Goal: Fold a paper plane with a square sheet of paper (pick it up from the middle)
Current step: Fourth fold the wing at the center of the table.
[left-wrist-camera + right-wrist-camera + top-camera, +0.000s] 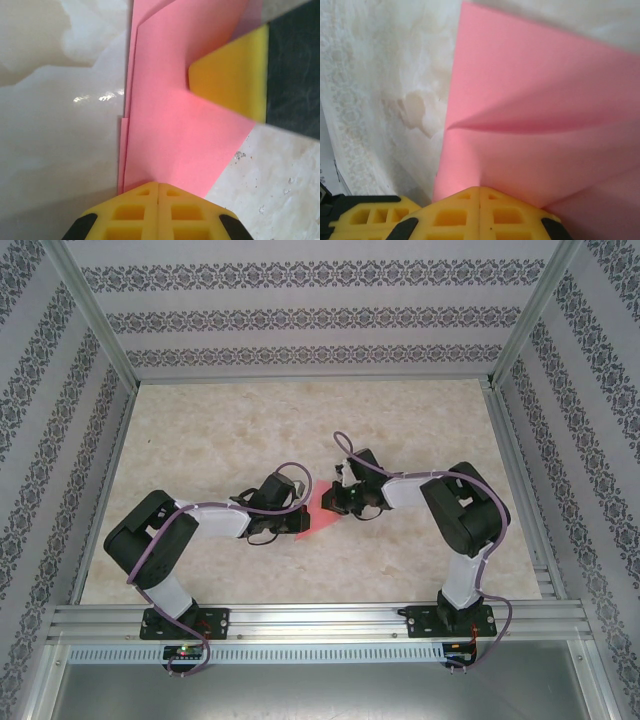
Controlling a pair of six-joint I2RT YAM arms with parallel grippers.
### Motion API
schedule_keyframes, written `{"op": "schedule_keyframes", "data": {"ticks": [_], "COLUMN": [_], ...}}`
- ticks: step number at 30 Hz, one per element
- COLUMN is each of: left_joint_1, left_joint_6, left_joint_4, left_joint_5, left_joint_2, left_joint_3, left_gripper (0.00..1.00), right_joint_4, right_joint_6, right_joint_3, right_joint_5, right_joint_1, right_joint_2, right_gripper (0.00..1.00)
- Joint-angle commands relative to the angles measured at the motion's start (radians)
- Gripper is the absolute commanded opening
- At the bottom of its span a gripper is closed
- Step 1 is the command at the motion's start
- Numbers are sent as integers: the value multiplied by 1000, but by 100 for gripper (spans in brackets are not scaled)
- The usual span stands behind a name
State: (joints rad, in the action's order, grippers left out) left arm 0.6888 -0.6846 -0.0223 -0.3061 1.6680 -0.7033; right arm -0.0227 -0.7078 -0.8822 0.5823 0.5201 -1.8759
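The square sheet of paper (320,515) is salmon pink and folded into layers, sitting mid-table between my two grippers. My left gripper (298,512) meets it from the left. In the left wrist view its yellow fingertips (158,186) are pressed together, with the paper (180,120) running out from their tips and stacked edges showing on its left side. My right gripper (338,502) comes in from the right. Its jaws (480,189) are likewise shut on the paper (535,95), which puckers at the tips and carries a raised crease.
Cream marble tabletop (230,430) lies all round, fenced by aluminium rails and patterned walls (320,315). The right gripper's yellow finger (232,82) rests on the paper in the left wrist view. The left gripper's yellow finger (370,215) shows beside the right one.
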Motion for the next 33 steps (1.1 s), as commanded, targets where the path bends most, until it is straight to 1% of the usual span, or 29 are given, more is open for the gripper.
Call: {"op": "schedule_keyframes", "data": {"ticks": [1,11,15,18,20,22,25,28,33], "left_joint_1": [9,10,10,10,10,10,10,10,11], "left_joint_6": [24,20,22,25,25,25,23,22,18], "left_joint_4": [202,189,184,182,182,181,175,172,169], "left_joint_5": [6,-2,-6,-8,-9,-9,-13,-18,-18], "left_joint_2": [22,19,22,26,26,30,37,41,44], "left_joint_3": [51,72,69,59,53,46,38,34,31], "left_gripper": [0,0,0,0,0,0,0,0,0], "right_joint_4": [10,9,17,8,2,22,55,43,14], "right_joint_6": [25,49,58,48,50,60,65,35,2], "right_joint_3": [-35,-76,-101,-99,-76,-54,-21,11,5], "right_joint_5": [-133,-141,-131,-93,-88,-108,-138,-141,-136], "right_joint_1": [-70,-220,-243,-237,-216,-184,-123,-59,57], "right_joint_2": [-47,-101,-95,-33,43,110,170,186,141], "right_gripper": [4,4,4,4,5,5,5,6,5]}}
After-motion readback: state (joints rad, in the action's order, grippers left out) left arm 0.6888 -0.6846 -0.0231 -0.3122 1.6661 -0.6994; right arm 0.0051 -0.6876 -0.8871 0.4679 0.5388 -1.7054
